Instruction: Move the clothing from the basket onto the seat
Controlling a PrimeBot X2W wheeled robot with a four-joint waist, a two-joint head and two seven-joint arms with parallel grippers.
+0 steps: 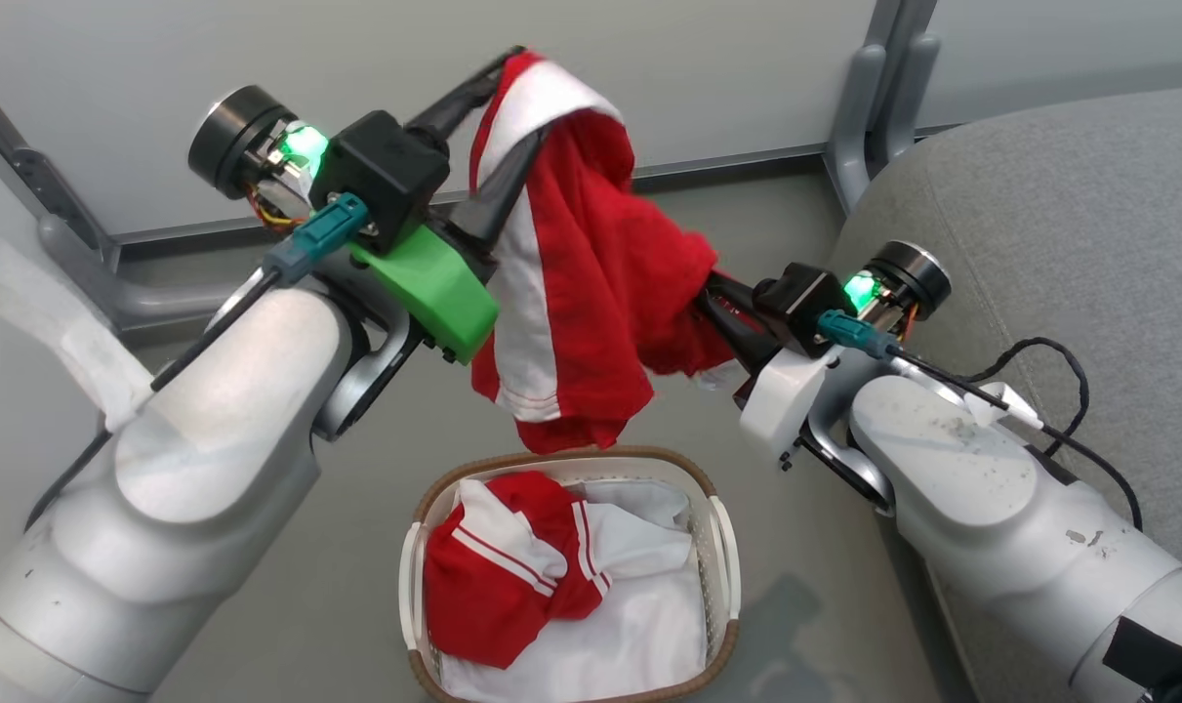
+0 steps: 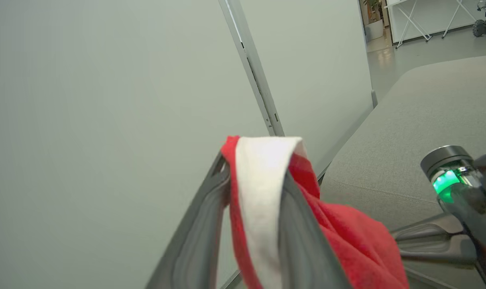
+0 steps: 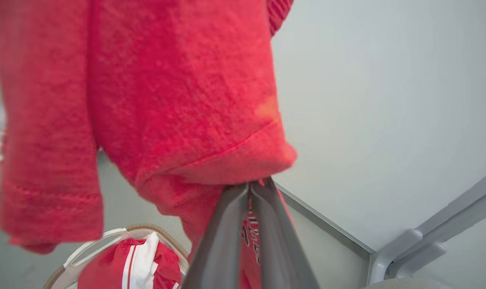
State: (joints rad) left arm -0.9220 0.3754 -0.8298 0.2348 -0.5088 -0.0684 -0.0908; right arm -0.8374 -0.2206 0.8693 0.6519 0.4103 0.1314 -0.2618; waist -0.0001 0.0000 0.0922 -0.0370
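Note:
One red garment with white panels (image 1: 591,283) hangs in the air above the basket (image 1: 722,557). Its white band lies over the fingers (image 2: 202,224) of my left gripper (image 1: 537,93), whose jaws stand apart in the left wrist view (image 2: 259,168). My right gripper (image 1: 713,293) is shut on the garment's lower red fold (image 3: 210,120), fingertips pinched together (image 3: 253,185). A second red and white garment (image 1: 493,586) lies in the basket (image 3: 90,243) on a plain white sheet (image 1: 630,635). The grey seat (image 1: 1069,215) lies to the right (image 2: 427,112).
A pale partition wall with grey metal posts (image 1: 878,107) stands behind the arms. Its foot rail (image 1: 727,166) runs along the floor. A black cable (image 1: 1069,381) from my right forearm loops over the seat's edge. The basket stands on grey floor (image 1: 825,547).

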